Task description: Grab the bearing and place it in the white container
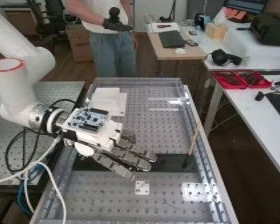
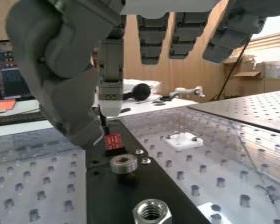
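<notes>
Above the black strip (image 2: 134, 177) that crosses the bench (image 1: 111, 197), the robot hand (image 1: 132, 159) hangs with its fingers and thumb loosely extended and wide apart, nothing between them. From where I stand, the job looks barely begun: the approach is well along, but the grab itself is undone. The bearing (image 2: 123, 163) sits on the strip, seemingly raised on a short dark support, just beside the thumb's tip and apart from it, with a metal hex nut (image 2: 151, 212) near it.

What I take for the white container (image 1: 106, 98) is at the bench's far left, beyond the hand; I can't make out its inside. So everything that counts is left: closing on the bearing, lifting it clear, carrying it to the far left, lowering it in and letting go.
</notes>
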Available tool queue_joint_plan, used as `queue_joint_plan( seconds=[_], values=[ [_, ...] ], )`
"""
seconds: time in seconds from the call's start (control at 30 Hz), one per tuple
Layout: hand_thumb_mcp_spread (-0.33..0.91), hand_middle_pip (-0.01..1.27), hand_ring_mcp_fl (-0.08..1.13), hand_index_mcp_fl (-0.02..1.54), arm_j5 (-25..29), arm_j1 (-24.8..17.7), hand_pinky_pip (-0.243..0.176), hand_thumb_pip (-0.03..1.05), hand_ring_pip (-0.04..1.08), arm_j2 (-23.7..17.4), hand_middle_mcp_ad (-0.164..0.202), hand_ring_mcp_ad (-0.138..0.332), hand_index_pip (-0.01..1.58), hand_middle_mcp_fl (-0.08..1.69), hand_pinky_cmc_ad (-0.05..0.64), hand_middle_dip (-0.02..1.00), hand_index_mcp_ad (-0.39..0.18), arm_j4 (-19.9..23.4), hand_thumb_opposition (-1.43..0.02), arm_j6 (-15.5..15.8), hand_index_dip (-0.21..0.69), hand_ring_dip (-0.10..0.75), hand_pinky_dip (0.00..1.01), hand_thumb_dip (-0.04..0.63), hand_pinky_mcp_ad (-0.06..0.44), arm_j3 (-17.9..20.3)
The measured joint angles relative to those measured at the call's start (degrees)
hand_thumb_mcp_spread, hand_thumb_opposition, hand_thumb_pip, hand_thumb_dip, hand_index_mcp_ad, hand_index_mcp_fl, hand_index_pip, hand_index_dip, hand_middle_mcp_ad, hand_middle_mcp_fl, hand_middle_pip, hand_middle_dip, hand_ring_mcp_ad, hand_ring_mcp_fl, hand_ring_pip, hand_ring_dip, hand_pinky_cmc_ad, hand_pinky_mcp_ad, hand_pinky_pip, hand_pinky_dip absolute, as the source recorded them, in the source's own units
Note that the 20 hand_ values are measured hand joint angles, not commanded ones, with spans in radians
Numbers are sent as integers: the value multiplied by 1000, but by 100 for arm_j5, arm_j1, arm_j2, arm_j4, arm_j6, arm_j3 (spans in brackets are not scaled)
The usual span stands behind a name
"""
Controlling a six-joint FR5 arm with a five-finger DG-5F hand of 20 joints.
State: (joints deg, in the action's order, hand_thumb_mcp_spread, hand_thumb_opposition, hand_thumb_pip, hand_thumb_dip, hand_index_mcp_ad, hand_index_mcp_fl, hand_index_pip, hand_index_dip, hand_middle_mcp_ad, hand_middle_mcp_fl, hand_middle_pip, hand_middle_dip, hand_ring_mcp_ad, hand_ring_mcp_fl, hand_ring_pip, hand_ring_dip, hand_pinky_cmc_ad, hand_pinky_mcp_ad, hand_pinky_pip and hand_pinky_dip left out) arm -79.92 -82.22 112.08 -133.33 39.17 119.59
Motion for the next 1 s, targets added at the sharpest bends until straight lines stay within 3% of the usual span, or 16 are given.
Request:
queue_joint_plan(
  seconds=[0.3, 1.0],
  values=[
    [382, 119, 16, 23, 28, 8, -110, 661, 61, 138, 45, 80, 1541, 10, 318, 108, -169, 77, -887, 229, 204, -12, 155, 265, 164, -14],
    [382, 119, 16, 21, -102, 174, -106, 661, 61, 269, 45, 80, 1513, 10, 318, 108, -169, -25, -887, 201, 215, -12, 155, 265, 164, -114]
  ],
)
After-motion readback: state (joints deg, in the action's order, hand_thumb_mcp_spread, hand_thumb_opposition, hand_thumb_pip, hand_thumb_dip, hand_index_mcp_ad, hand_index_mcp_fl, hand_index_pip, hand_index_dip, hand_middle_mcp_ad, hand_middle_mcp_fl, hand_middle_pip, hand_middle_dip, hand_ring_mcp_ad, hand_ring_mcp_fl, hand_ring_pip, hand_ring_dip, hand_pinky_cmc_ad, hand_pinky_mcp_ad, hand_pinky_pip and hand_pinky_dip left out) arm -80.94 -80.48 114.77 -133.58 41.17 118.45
